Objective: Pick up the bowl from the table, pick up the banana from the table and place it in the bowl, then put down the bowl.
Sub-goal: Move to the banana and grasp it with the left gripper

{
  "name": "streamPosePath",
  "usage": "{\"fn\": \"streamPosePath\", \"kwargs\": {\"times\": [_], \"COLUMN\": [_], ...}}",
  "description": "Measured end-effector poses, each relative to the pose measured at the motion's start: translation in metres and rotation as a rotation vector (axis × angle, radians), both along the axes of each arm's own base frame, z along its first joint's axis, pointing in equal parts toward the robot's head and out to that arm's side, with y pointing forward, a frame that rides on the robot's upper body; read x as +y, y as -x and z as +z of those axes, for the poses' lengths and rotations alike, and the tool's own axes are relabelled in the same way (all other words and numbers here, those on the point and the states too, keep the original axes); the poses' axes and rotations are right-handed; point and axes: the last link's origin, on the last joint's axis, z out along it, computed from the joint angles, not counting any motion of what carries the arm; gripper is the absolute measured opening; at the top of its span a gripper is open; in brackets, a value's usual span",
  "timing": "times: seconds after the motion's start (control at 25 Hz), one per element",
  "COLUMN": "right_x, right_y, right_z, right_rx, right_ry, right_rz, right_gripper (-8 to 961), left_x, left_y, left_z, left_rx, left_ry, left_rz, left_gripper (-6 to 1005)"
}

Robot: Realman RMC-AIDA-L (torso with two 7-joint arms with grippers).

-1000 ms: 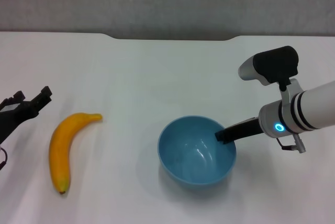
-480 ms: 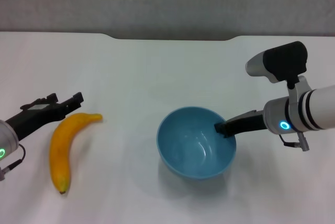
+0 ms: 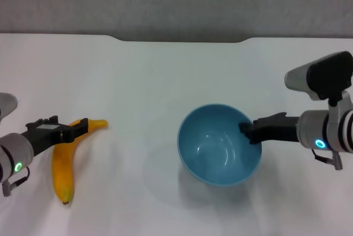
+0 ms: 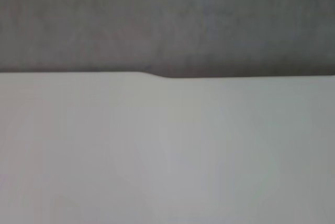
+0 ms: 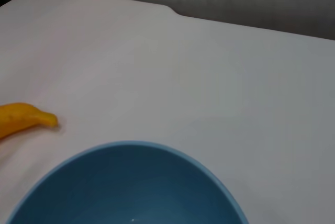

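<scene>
Evidently the right end effector [image 3: 249,131], clamped on the bowl [image 3: 219,151] rim, has lifted it off the counter [image 3: 165,70] toward the right edge, while the left end effector [image 3: 77,128], fingers apart, has reached the banana [image 3: 65,156] near the left edge.

The left gripper [image 3: 77,128] covers part of the banana [image 3: 62,164] near its stem, its fingers wide apart. The right gripper [image 3: 249,131] meets the bowl [image 3: 219,150] at the rim, its tips hidden there. In the right wrist view the bowl (near half) runs off the frame, as does the banana.
</scene>
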Motion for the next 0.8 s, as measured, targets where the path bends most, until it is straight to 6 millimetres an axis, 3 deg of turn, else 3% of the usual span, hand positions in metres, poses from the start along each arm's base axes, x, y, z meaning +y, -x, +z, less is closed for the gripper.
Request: {"fn": "streamPosePath", "kwargs": {"times": [0.24, 0.8], "right_x": [-0.004, -0.005], "right_y": [-0.005, 0.012], "right_z": [-0.001, 0.001], "right_rx": [-0.003, 0.047], "right_ry": [-0.005, -0.014], "right_rz": [-0.004, 0.051], "right_gripper": [38, 39], "left_x": [-0.004, -0.001], "left_y": [0.007, 0.003], "left_z": [0.002, -0.004], "left_rx": [0.002, 0.065], "left_ry": [0.005, 0.072], "left_rz": [0.03, 0.039], "left_gripper": [840, 837]}}
